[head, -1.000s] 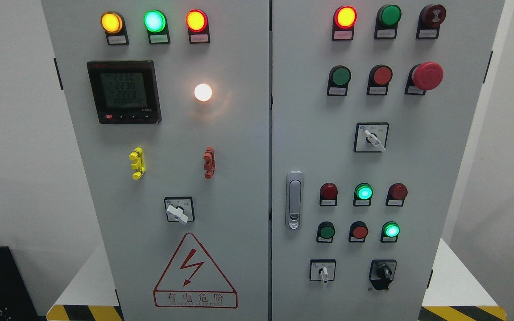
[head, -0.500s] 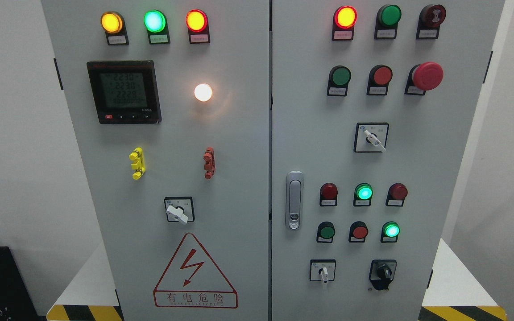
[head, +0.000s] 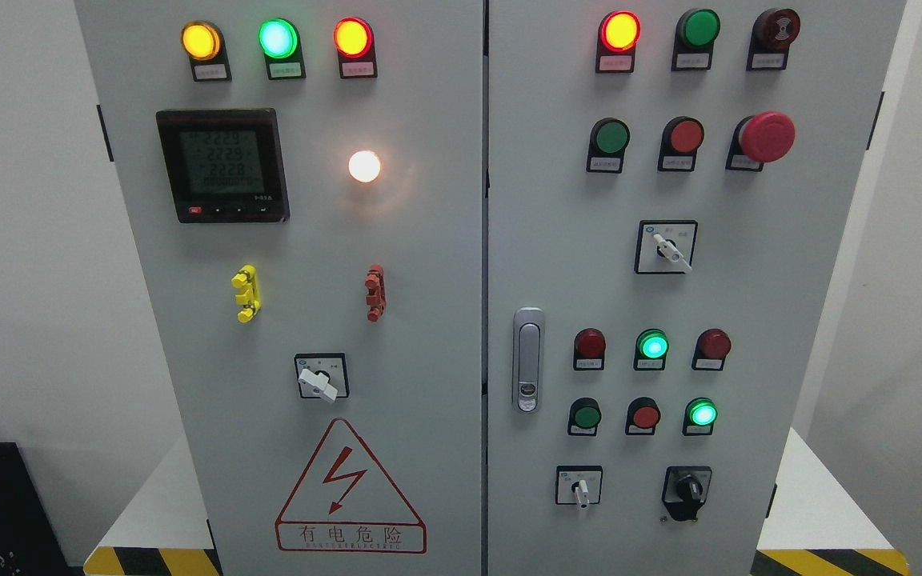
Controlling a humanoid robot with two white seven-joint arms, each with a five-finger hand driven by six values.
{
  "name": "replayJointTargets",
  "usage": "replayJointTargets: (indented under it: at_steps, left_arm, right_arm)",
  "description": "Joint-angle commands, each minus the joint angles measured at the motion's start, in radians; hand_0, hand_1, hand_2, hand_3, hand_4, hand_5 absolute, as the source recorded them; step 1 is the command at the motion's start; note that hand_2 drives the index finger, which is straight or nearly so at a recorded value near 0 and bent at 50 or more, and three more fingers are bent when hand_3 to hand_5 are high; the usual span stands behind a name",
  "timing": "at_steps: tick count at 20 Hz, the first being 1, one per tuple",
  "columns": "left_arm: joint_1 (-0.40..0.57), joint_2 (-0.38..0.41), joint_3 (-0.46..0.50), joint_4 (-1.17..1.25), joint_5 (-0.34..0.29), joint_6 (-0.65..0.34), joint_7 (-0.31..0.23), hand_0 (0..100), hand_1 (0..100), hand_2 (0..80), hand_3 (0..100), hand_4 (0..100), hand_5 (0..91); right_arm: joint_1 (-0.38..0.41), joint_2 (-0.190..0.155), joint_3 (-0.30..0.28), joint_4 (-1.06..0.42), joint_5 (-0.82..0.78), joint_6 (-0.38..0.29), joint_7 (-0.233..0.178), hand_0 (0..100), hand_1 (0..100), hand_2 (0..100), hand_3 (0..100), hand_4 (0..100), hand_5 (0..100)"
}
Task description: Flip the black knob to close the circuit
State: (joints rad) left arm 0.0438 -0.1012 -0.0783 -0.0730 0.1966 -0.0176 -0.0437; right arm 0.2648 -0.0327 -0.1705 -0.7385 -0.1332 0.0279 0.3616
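You see no robot hand yet, its state unknowable, so reaching the untouched black knob (head: 687, 488) comes next.

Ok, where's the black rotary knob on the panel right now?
In the head view, the black rotary knob sits at the lower right of the grey cabinet's right door, right of the small white-handled selector switch and below the lit green button.

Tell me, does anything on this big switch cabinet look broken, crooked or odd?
Nothing stands out. The lamps, buttons, meter and warning sticker sit straight and look intact. The black knob at the lower right looks undamaged, and no robot hand is in view.
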Motion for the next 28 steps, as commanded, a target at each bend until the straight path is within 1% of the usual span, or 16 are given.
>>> replayJointTargets:
  at_steps: [1, 2, 3, 5, 6, 7, 8, 10, 12, 14, 15, 17, 19, 21, 23, 28]
  left_arm:
    - [0.001, 0.000, 0.000, 0.001, -0.002, -0.001, 0.001, 12, 56, 0.0, 0, 0, 0.0]
    - [0.001, 0.000, 0.000, -0.001, -0.002, -0.001, 0.001, 12, 56, 0.0, 0, 0, 0.0]
    - [-0.001, 0.000, 0.000, 0.001, 0.001, -0.001, 0.001, 12, 56, 0.0, 0, 0, 0.0]
    - [-0.001, 0.000, 0.000, 0.001, -0.002, -0.001, 0.001, 12, 56, 0.0, 0, 0, 0.0]
    - [0.001, 0.000, 0.000, -0.001, 0.001, -0.001, 0.001, 12, 56, 0.0, 0, 0, 0.0]
    - [0.001, 0.000, 0.000, 0.001, 0.001, -0.001, 0.001, 12, 56, 0.0, 0, 0, 0.0]
    - [0.001, 0.000, 0.000, -0.001, 0.001, -0.001, 0.001, 12, 56, 0.0, 0, 0, 0.0]
    - [-0.001, 0.000, 0.000, -0.001, -0.002, -0.001, 0.001, 12, 56, 0.0, 0, 0, 0.0]
    - [0.001, 0.000, 0.000, -0.001, 0.001, -0.001, 0.001, 12, 56, 0.0, 0, 0, 0.0]
    - [-0.001, 0.000, 0.000, 0.001, 0.001, -0.001, 0.001, 12, 56, 0.0, 0, 0, 0.0]
    - [-0.001, 0.000, 0.000, 0.001, -0.002, -0.001, 0.001, 12, 56, 0.0, 0, 0, 0.0]
    - [-0.001, 0.000, 0.000, -0.001, -0.002, -0.001, 0.001, 12, 56, 0.0, 0, 0, 0.0]
    - [0.001, 0.000, 0.000, 0.001, -0.002, -0.001, 0.001, 12, 56, 0.0, 0, 0, 0.0]
    - [-0.001, 0.000, 0.000, 0.001, 0.001, -0.001, 0.001, 12, 56, 0.0, 0, 0, 0.0]
    - [-0.001, 0.000, 0.000, 0.001, 0.001, -0.001, 0.001, 12, 56, 0.0, 0, 0, 0.0]
    - [0.001, 0.000, 0.000, 0.001, 0.001, -0.001, 0.001, 12, 56, 0.0, 0, 0, 0.0]
  right_arm:
    - [0.112, 0.016, 0.031, -1.003, -0.223, 0.030, 0.005, 0, 8, 20, 28, 17, 2]
    - [0.116, 0.016, 0.019, -1.062, -0.223, 0.026, 0.005, 0, 9, 28, 38, 28, 12]
    - [0.117, 0.016, 0.002, -1.120, -0.221, 0.024, 0.005, 0, 10, 30, 45, 34, 17]
    - [0.120, 0.013, -0.030, -1.221, -0.217, 0.026, 0.003, 0, 14, 42, 65, 53, 45]
    - [0.119, 0.013, -0.041, -1.266, -0.215, 0.026, 0.003, 0, 15, 44, 67, 56, 49]
    - [0.117, 0.013, -0.052, -1.307, -0.209, 0.024, -0.001, 0, 19, 49, 75, 63, 56]
    - [0.116, 0.007, -0.064, -1.343, -0.206, 0.024, -0.003, 0, 24, 53, 80, 68, 60]
    - [0.108, -0.038, -0.090, -1.351, -0.104, -0.014, -0.036, 0, 28, 56, 83, 71, 64]
    - [0.103, -0.084, -0.115, -1.348, 0.141, -0.096, -0.088, 0, 33, 60, 85, 72, 67]
    - [0.114, -0.136, -0.174, -1.348, 0.379, -0.202, -0.102, 0, 35, 64, 87, 74, 70]
    - [0.113, -0.138, -0.188, -1.348, 0.477, -0.253, -0.112, 0, 34, 67, 89, 74, 71]
    - [0.108, -0.147, -0.193, -1.348, 0.620, -0.281, -0.144, 0, 33, 72, 91, 76, 73]
    - [0.091, -0.148, -0.190, -1.348, 0.745, -0.281, -0.167, 0, 30, 77, 96, 78, 75]
    - [0.038, -0.147, -0.182, -1.348, 0.909, -0.275, -0.191, 0, 28, 81, 100, 80, 78]
    - [-0.024, -0.139, -0.172, -1.346, 1.018, -0.255, -0.182, 0, 24, 83, 100, 82, 81]
    - [-0.110, -0.147, -0.003, -1.335, 1.115, -0.016, -0.179, 0, 17, 87, 100, 85, 85]
